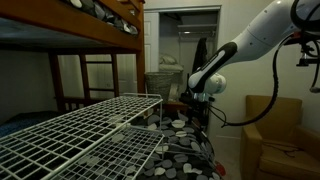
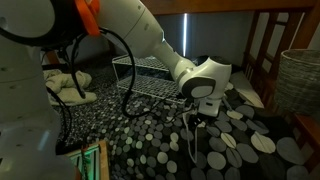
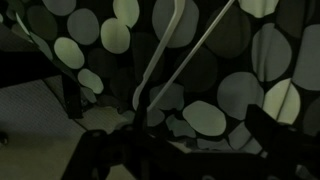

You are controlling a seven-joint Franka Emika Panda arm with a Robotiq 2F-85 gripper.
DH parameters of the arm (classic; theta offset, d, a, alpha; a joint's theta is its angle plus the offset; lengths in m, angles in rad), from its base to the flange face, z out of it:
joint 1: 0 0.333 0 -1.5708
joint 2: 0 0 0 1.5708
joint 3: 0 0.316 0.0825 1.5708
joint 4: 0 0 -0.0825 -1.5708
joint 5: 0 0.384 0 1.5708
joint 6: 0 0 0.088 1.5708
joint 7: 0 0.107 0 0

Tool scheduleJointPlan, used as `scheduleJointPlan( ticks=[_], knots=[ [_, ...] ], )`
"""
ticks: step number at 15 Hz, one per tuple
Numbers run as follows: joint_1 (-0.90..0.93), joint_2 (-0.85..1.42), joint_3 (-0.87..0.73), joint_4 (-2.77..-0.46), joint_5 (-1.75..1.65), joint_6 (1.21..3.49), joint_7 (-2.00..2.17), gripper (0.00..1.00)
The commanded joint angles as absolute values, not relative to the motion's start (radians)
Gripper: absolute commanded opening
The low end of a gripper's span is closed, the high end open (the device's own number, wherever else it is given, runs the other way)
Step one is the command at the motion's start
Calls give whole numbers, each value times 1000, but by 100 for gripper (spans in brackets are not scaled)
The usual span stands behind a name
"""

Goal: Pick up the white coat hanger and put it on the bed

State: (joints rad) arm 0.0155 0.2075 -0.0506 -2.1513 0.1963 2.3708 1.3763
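Observation:
The white coat hanger [image 3: 198,45] shows in the wrist view as two thin white rods that meet near the left jaw, against the black bedspread with pale dots [image 3: 200,115]. In an exterior view it is a faint thin outline [image 2: 193,143] just below the gripper. My gripper [image 3: 180,125] has its two dark jaws wide apart, with bedspread showing between them. It hangs low over the bed in both exterior views [image 2: 200,122] [image 1: 200,108]. I cannot tell whether the hanger touches a jaw.
A large white wire grid rack [image 1: 90,130] [image 2: 150,75] lies on the bed beside the gripper. A wooden bunk frame with a ladder [image 1: 100,75] stands behind it. A tan armchair [image 1: 275,130] is next to the bed. A wicker basket [image 2: 300,80] stands nearby.

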Motion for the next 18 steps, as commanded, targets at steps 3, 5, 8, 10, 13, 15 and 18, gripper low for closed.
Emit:
scheduleJointPlan(
  ticks=[3,5,8,10,13,15,18],
  knots=[
    [-34,96,-58,-2107,186,2230,1039,100],
    [-45,55,-64,-2079,181,2160,921,100],
    [-54,9,-68,-2032,160,2062,766,100],
    [-56,-16,-67,-2010,144,2011,671,100],
    [-54,-50,-62,-1997,121,1959,532,100],
    [-51,-67,-57,-1995,103,1945,441,100],
    [-46,-89,-49,-2001,80,1948,304,100]
  ],
)
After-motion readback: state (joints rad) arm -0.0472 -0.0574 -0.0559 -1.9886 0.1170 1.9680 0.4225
